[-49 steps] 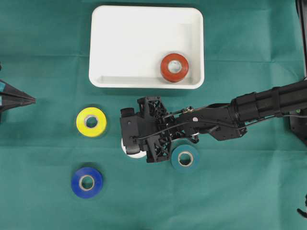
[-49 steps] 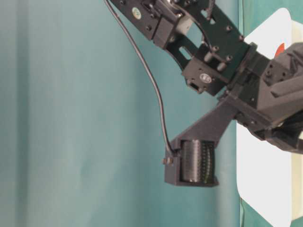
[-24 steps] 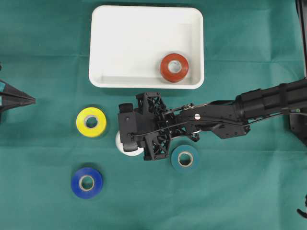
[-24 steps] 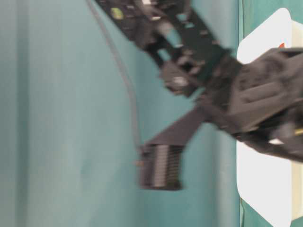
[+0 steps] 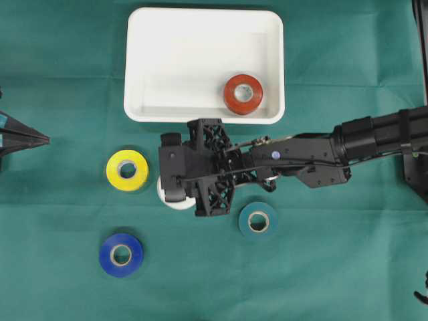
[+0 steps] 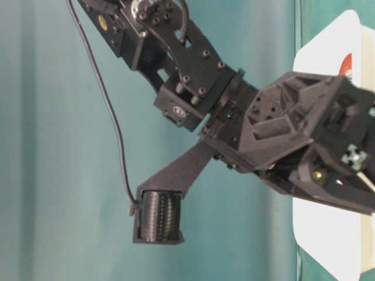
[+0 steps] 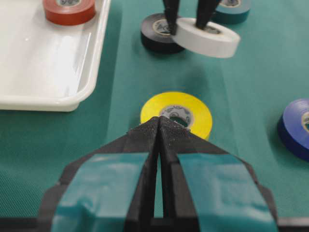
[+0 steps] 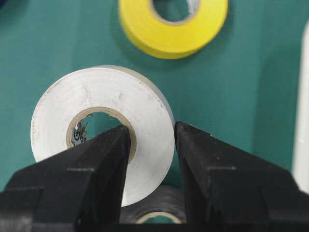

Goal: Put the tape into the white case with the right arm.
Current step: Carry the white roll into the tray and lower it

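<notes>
The right gripper [image 8: 152,145] is pinching the white tape [image 8: 101,125] by one wall, lifted just below the white case [image 5: 204,63] at frame centre. Held off-centre, the roll could swing, slip, or clip the rim. The left gripper [image 7: 158,126] is resting with its jaws together.

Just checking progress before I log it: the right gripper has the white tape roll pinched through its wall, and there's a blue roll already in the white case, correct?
Nearly. The right gripper does pinch the white tape roll, but the roll in the white case is red, as the overhead view shows. The blue roll lies on the green cloth.
</notes>
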Tool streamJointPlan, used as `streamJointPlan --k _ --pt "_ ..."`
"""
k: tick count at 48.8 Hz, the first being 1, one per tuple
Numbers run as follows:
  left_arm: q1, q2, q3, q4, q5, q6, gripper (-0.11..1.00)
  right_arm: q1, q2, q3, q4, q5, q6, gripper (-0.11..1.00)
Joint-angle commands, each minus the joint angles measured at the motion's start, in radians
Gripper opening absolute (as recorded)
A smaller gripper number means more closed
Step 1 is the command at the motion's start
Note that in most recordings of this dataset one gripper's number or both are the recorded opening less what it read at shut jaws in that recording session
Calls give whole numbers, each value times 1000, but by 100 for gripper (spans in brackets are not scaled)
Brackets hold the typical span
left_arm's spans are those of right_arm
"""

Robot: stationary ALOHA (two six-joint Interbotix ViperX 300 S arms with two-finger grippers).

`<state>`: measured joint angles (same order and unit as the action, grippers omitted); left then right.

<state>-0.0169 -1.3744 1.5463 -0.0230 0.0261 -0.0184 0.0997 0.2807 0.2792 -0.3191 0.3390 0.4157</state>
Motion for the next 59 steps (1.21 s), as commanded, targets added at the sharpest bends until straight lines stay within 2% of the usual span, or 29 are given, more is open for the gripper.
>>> streamJointPlan --k 1,20,59 --pt "2 9 -11 -2 -9 0 0 -29 -43 -32 -2 -3 2 2" --pt "2 8 -11 -2 -9 2 0 -115 -44 -43 -2 -6 0 2" --pt "2 9 -11 -2 -9 2 0 -394 -67 -41 -2 -38 -5 2"
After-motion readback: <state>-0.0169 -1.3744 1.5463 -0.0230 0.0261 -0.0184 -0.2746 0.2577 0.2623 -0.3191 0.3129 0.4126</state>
